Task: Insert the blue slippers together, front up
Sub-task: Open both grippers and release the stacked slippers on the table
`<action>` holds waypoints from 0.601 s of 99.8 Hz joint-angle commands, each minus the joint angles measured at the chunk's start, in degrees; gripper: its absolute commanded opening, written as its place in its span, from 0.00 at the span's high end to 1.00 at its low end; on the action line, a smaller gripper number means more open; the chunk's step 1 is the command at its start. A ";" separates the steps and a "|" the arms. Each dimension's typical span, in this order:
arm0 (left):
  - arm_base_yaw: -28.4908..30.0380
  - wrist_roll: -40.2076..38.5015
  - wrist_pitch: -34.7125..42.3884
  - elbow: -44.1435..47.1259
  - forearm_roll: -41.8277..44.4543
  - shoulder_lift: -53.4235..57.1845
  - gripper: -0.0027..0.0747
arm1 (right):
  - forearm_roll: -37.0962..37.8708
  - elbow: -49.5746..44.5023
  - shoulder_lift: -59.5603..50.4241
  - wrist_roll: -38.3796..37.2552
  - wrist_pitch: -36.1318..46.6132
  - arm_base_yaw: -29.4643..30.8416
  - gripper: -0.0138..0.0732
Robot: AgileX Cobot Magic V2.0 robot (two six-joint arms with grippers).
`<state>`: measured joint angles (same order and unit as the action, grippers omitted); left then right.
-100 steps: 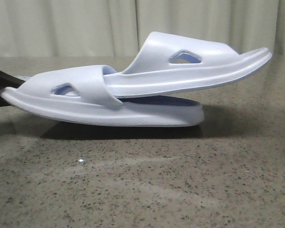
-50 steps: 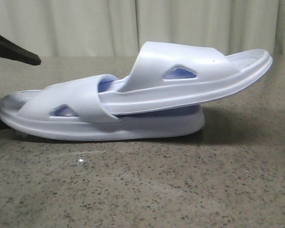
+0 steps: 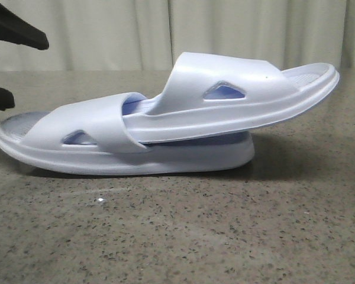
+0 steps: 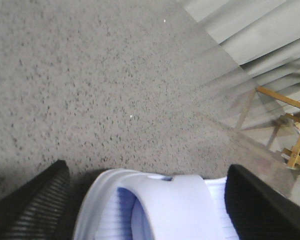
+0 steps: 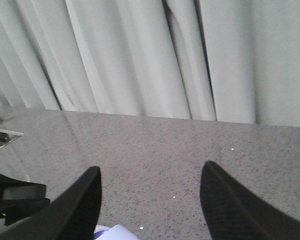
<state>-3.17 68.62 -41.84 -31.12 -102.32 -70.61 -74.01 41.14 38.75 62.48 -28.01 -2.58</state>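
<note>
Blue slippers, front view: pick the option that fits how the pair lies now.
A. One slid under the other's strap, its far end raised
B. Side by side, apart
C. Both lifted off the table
A: the upper slipper passes under the strap of the lower slipper, which lies on the table; its right end rises free.

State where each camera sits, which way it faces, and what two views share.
Front: low at table level, facing forward at the nested blue slippers; left gripper at the left edge.
Left wrist: on the left arm, looking down at one slipper end between open fingers.
Right wrist: on the right arm, facing the curtains; right gripper open.
Shared: slippers, table.
</note>
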 commanded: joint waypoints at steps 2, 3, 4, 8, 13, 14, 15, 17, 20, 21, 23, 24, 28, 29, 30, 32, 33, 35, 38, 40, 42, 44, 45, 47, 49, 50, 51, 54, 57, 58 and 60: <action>-0.27 3.84 1.80 -2.15 -4.12 4.28 0.24 | 1.07 1.72 -0.09 1.06 3.87 -0.13 0.41; -0.27 4.32 2.77 -2.15 -4.12 4.92 0.24 | 1.23 1.72 -0.09 1.06 3.98 -0.13 0.41; -0.27 4.60 3.29 -2.15 -3.88 5.23 0.24 | 1.56 1.72 -0.09 1.06 4.11 -0.13 0.41; -0.27 5.71 6.64 -2.15 -3.11 7.39 0.24 | 2.35 1.72 -0.09 1.06 4.77 -0.13 0.41; -0.27 6.61 10.78 -2.15 -1.28 10.29 0.24 | 3.48 1.62 -0.09 1.06 5.48 -0.13 0.41; -0.27 6.61 11.89 -2.15 -0.53 10.73 0.24 | 3.71 1.62 -0.09 1.06 5.73 -0.13 0.41; -0.27 6.61 12.42 -2.15 -0.09 11.63 0.24 | 3.73 1.62 -0.09 1.06 5.86 -0.13 0.41; -0.27 6.61 13.91 -2.15 1.16 13.07 0.24 | 4.16 1.47 -0.09 1.06 6.27 -0.13 0.41; -0.27 6.61 15.55 -2.15 2.91 15.02 0.24 | 4.47 1.06 -0.09 1.06 7.04 -0.13 0.41; -0.27 6.61 16.26 -2.15 3.81 15.50 0.24 | 4.72 1.04 -0.09 1.06 7.38 -0.13 0.41; -0.27 6.61 16.86 -2.15 5.19 16.98 0.24 | 5.11 0.69 -0.09 1.06 7.96 -0.13 0.41; -0.27 6.61 17.39 -2.15 5.62 17.99 0.24 | 5.12 0.58 -0.09 1.06 8.15 -0.13 0.41; -0.27 6.61 18.60 -2.15 7.85 20.58 0.24 | 5.64 -0.22 -0.09 1.06 9.81 -0.13 0.41; -0.27 6.61 18.78 -2.15 8.18 21.58 0.24 | 5.68 -0.56 -0.09 1.06 10.11 -0.13 0.41; -0.27 6.61 18.97 -2.15 8.75 22.08 0.24 | 5.70 -0.74 -0.09 1.06 10.75 -0.13 0.41; -0.27 6.61 19.28 -2.15 9.33 23.65 0.24 | 5.78 -1.30 -0.09 1.06 11.79 -0.13 0.41; -0.27 6.61 19.54 -2.15 9.87 24.70 0.24 | 5.78 -1.51 -0.09 1.06 12.16 -0.13 0.41; -0.27 6.61 19.95 -2.15 10.64 25.71 0.25 | 5.78 -2.11 -0.22 1.06 13.29 -0.13 0.41; -0.27 6.61 20.56 -2.15 11.41 28.18 0.25 | 5.78 -2.99 -0.48 1.06 14.79 -0.13 0.41; -0.27 6.61 20.96 -2.05 11.82 29.60 0.25 | 5.78 -3.64 -0.69 1.06 15.84 -0.13 0.41; -0.27 6.61 21.31 -1.94 12.08 30.49 0.25 | 5.78 -4.26 -1.05 1.06 16.76 -0.13 0.41; -0.27 6.61 21.43 -1.80 12.39 31.80 0.25 | 5.78 -4.84 -1.53 1.06 17.56 -0.13 0.41; -0.27 6.61 21.69 -1.82 12.50 32.64 0.25 | 5.78 -5.03 -1.68 1.06 17.83 -0.13 0.41; -0.27 6.50 21.84 -1.66 12.90 33.86 0.25 | 5.78 -5.57 -2.26 1.06 18.41 -0.13 0.41; -0.27 6.50 22.17 -1.35 13.19 34.64 0.25 | 5.78 -6.02 -2.97 1.06 18.86 -0.13 0.41; -0.27 6.50 22.28 -1.32 13.29 35.40 0.25 | 5.83 -6.34 -3.22 1.16 18.87 -0.13 0.41; -0.27 6.50 22.29 -1.09 13.49 35.77 0.25 | 5.83 -6.48 -3.77 1.33 19.06 -0.13 0.41; -0.27 6.50 22.29 -0.74 13.94 37.53 0.26 | 5.91 -7.04 -5.02 2.22 19.28 -0.13 0.41; -0.27 6.50 22.37 -0.20 14.37 38.83 0.26 | 5.91 -7.73 -6.39 3.65 19.32 -0.13 0.41; -0.27 6.40 22.37 0.05 14.64 39.15 0.26 | 5.91 -7.87 -7.14 3.93 19.31 -0.13 0.41; -0.27 6.41 22.37 0.48 14.93 40.06 0.26 | 5.91 -8.28 -8.30 4.64 19.34 -0.13 0.41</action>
<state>-3.17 75.08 -19.98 -30.29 -87.60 -33.52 -67.66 32.73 34.63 63.54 -11.83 -2.58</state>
